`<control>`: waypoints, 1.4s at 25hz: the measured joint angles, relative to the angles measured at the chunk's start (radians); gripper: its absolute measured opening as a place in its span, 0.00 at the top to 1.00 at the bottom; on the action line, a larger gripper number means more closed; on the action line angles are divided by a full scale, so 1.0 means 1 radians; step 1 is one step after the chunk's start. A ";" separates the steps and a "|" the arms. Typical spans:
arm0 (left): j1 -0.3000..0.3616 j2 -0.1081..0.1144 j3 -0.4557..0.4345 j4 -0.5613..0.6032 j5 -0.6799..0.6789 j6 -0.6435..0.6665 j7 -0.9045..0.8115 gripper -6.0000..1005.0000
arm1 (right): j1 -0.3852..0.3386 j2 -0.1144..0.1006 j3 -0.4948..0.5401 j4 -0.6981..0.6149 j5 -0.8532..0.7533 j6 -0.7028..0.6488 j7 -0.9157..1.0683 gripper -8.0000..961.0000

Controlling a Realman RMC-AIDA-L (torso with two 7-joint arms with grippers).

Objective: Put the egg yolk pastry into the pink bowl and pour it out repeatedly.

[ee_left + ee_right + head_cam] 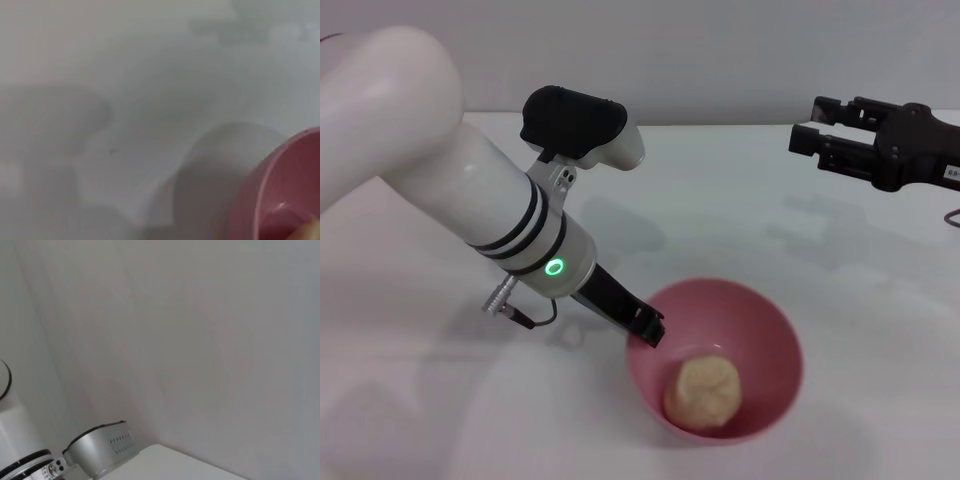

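Observation:
The pink bowl [766, 335] stands upright on the white table, near its front edge. The egg yolk pastry [703, 391], a pale tan lump, lies inside it on the bottom. My left gripper [648, 328] reaches down to the bowl's left rim and is shut on it, with only the black fingertips showing. In the left wrist view the pink bowl [287, 185] fills the lower right corner, and a sliver of the pastry [313, 232] shows at its edge. My right gripper [812, 122] hovers open and empty at the back right, well away from the bowl.
The white table [740, 210] stretches to a grey back wall. My left arm [470, 200] crosses the left half of the head view, with a cable looping under its wrist. The right wrist view shows the wall, an edge of the table and white and silver parts of the robot [97, 450].

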 joint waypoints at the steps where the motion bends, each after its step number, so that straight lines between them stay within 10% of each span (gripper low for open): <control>1: 0.000 0.000 -0.003 -0.001 0.000 -0.001 0.000 0.90 | 0.000 0.000 0.000 0.000 0.000 0.001 0.000 0.37; 7: 0.011 0.010 -0.124 0.004 -0.001 0.009 0.009 0.72 | 0.007 0.001 0.000 0.022 0.000 0.028 -0.001 0.37; 22: 0.079 0.018 -0.535 0.064 -0.108 0.126 0.205 0.64 | -0.003 0.002 0.018 0.076 0.076 0.071 -0.001 0.37; 29: 0.206 0.020 -0.817 -0.020 -0.604 0.122 0.589 0.61 | -0.021 -0.001 0.107 0.200 0.266 0.086 0.000 0.37; 35: 0.332 0.020 -0.878 -0.228 -1.161 0.206 1.139 0.59 | -0.057 -0.001 0.179 0.297 0.411 0.081 -0.050 0.37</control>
